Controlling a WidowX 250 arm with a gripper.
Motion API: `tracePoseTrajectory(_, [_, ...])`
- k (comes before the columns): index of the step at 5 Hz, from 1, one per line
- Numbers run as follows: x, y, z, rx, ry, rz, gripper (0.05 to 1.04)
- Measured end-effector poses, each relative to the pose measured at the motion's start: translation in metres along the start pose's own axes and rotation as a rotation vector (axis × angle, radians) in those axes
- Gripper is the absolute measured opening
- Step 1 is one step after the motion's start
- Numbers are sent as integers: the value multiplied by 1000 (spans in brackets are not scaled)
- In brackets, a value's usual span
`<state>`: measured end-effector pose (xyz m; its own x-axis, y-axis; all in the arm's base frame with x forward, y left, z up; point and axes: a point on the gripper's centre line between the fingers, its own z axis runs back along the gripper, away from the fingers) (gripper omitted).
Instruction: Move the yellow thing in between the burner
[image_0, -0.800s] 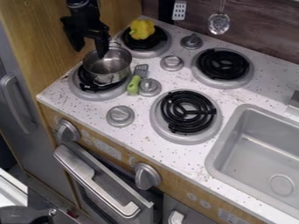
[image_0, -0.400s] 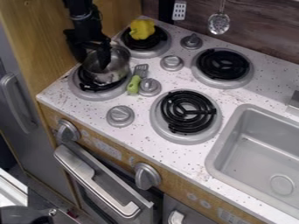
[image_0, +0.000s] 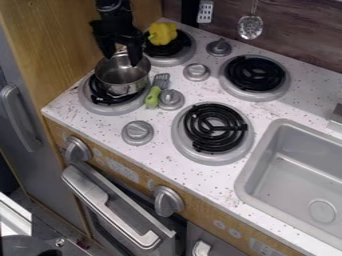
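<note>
My gripper (image_0: 121, 57) hangs open over the back rim of the metal pot (image_0: 123, 75), with one fingertip on each side and nothing seen between them. The yellow thing (image_0: 162, 33), shaped like a bell pepper, rests on the back-left burner (image_0: 180, 55), to the right of the gripper and apart from it. Three other burners show: the front-left one (image_0: 115, 108) under the pot, the back-right one (image_0: 255, 74) and the front-right one (image_0: 214, 127).
A green-handled spatula (image_0: 153, 97) lies beside the pot, against a silver knob (image_0: 172, 99). More knobs stand among the burners, such as one (image_0: 196, 72) near the middle. The sink (image_0: 300, 185) is at the right. A wooden panel (image_0: 50, 47) rises at the left.
The gripper first dipped toward the pot, then shifted right and a little up, closer to the yellow thing. The pot, yellow thing and spatula have not visibly moved.
</note>
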<state>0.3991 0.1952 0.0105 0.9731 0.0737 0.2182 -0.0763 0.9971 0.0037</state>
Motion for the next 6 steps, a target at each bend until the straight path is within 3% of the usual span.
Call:
tracePoseTrajectory(1, [20,-1,8,-13,-75,5,999])
tracePoseTrajectory(3, [36,-5,-8,75,-212,70,998])
tracePoseTrajectory(4, [47,-6,-7,120,-277,80,998])
tracePoseTrajectory(5, [47,-12,-30,130,-262,81,999])
tracePoseTrajectory(6, [57,-9,-28,143,-294,99,998])
